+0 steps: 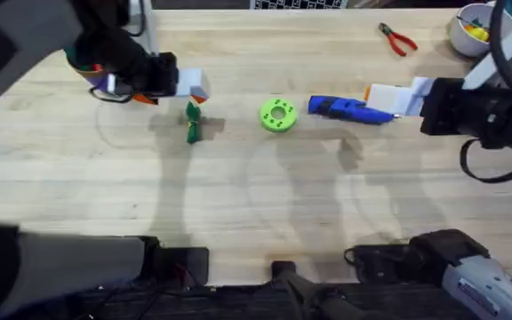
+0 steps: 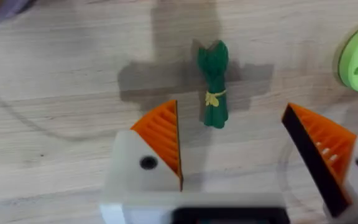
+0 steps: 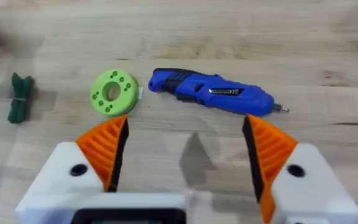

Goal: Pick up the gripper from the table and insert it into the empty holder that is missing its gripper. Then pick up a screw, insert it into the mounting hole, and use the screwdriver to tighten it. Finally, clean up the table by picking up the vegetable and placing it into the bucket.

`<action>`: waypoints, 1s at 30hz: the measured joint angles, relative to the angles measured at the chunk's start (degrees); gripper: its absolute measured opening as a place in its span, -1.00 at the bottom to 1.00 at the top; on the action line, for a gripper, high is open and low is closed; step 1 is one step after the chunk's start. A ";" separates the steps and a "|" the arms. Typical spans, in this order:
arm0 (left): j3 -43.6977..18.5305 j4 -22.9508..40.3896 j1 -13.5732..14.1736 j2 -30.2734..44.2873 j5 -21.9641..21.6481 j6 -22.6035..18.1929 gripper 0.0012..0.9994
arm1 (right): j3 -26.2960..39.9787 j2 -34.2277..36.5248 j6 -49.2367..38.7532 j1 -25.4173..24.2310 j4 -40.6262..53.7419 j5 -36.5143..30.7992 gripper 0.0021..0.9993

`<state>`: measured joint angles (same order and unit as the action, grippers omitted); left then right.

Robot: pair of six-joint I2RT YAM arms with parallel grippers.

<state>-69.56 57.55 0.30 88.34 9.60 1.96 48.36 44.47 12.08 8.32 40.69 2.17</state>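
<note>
Beside the green disc (image 1: 278, 115), your left gripper (image 2: 241, 146) hangs released above the vegetable (image 2: 213, 93); descend off-centre and one finger could knock the vegetable away.

This looks like a robotics lab or workshop bench. A pale wooden table (image 1: 256, 204) carries two robot arms whose dark bases and cabling sit along the bottom edge of the overhead frame. Tools lie about: red-handled pliers (image 1: 398, 38) at the upper right, a blue electric screwdriver (image 1: 345, 108) right of centre, and a white bowl (image 1: 469, 27) of small parts in the upper right corner.
</note>
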 joint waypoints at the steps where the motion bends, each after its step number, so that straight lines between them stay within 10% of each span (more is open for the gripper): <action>1: -0.48 -0.05 0.56 1.43 -0.25 0.89 0.97 | 0.00 0.00 0.00 0.00 0.02 0.00 0.99; 13: -1.73 -0.07 3.68 15.17 -2.75 9.12 0.97 | 0.00 0.00 -0.04 0.00 0.20 0.00 0.99; 30: -1.75 -0.35 4.94 17.43 -6.58 10.07 0.90 | 0.00 0.00 -0.04 0.00 0.15 0.00 0.99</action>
<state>-71.31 57.20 5.24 105.77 3.02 12.03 48.36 44.47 12.03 8.32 40.84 2.17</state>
